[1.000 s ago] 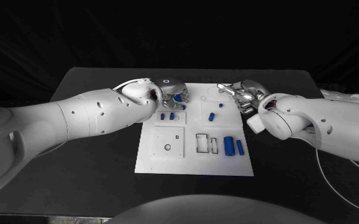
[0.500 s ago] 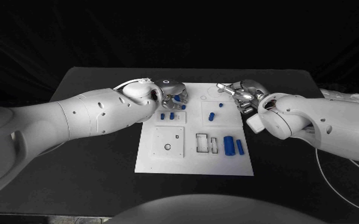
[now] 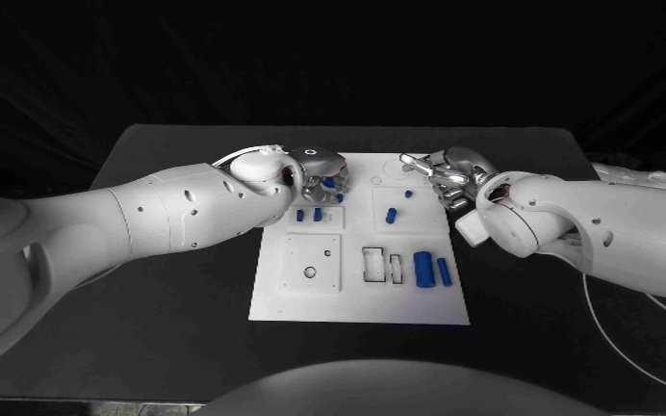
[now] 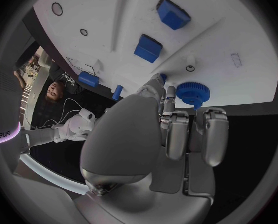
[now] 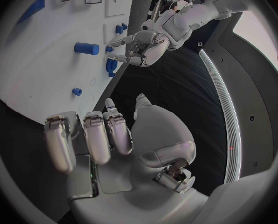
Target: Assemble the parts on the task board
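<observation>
The white task board [image 3: 361,291] lies mid-table. My left hand [image 3: 322,170] hovers over its far left corner, fingertips at a small blue peg beside a blue gear [image 4: 190,92], which also shows under that hand in the right wrist view [image 5: 111,64]. Two blue square blocks [image 4: 148,48] stand in the board close by [image 3: 310,215]. My right hand [image 3: 447,175] hangs over the far right corner with fingers loosely spread [image 5: 108,139] and nothing in them. Near it lie a short blue cylinder [image 3: 393,214] and a small blue peg [image 3: 410,195]. Two larger blue cylinders [image 3: 432,272] lie at the near right.
Black-outlined rectangular slots [image 3: 377,265] and a square plate with small holes [image 3: 313,264] fill the board's near half. Bare black table [image 3: 166,281] extends on either side of the board. My two forearms flank the board's far half.
The right hand has not moved. The left hand stays over the gear, and the parts on the board have not moved.
</observation>
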`<state>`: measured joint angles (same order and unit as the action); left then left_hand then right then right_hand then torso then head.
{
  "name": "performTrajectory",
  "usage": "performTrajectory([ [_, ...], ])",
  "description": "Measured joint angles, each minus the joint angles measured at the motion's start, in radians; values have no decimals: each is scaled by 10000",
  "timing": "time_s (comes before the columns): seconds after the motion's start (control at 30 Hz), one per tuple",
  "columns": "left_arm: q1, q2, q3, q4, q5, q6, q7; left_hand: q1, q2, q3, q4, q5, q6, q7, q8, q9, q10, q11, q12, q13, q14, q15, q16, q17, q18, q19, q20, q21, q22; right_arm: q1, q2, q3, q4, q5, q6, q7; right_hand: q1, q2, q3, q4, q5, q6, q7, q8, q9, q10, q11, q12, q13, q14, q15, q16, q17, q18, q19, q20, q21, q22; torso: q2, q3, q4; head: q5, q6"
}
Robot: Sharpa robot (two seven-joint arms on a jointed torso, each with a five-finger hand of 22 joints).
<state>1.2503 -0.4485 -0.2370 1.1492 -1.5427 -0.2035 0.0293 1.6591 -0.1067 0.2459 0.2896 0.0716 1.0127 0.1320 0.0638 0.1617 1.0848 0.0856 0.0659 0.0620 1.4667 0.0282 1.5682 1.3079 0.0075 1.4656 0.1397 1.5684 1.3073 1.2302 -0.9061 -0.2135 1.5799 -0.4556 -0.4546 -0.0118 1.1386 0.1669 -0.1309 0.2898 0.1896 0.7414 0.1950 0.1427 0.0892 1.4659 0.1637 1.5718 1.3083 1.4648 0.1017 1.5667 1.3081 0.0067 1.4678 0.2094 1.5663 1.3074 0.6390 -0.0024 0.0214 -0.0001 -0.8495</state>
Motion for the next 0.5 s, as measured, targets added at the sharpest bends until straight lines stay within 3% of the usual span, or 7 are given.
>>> performTrajectory([
  [0.5, 0, 156, 1, -205, -26, 397, -15, 79, 79, 199, -63, 0, 36, -36, 0, -40, 0, 0, 0, 1, 0, 0, 0, -1, 1, 0, 0, 0, 0, 0, 4, 0, -2, -1, 9, -45, 0, 0, 0, 0, 0, 0, 0, 0, 8, 0, 0, 0, 0, 0, 0, 0, -2, 0, 0, 0, 0, -1, -12, 3, -2, 13, -22],
])
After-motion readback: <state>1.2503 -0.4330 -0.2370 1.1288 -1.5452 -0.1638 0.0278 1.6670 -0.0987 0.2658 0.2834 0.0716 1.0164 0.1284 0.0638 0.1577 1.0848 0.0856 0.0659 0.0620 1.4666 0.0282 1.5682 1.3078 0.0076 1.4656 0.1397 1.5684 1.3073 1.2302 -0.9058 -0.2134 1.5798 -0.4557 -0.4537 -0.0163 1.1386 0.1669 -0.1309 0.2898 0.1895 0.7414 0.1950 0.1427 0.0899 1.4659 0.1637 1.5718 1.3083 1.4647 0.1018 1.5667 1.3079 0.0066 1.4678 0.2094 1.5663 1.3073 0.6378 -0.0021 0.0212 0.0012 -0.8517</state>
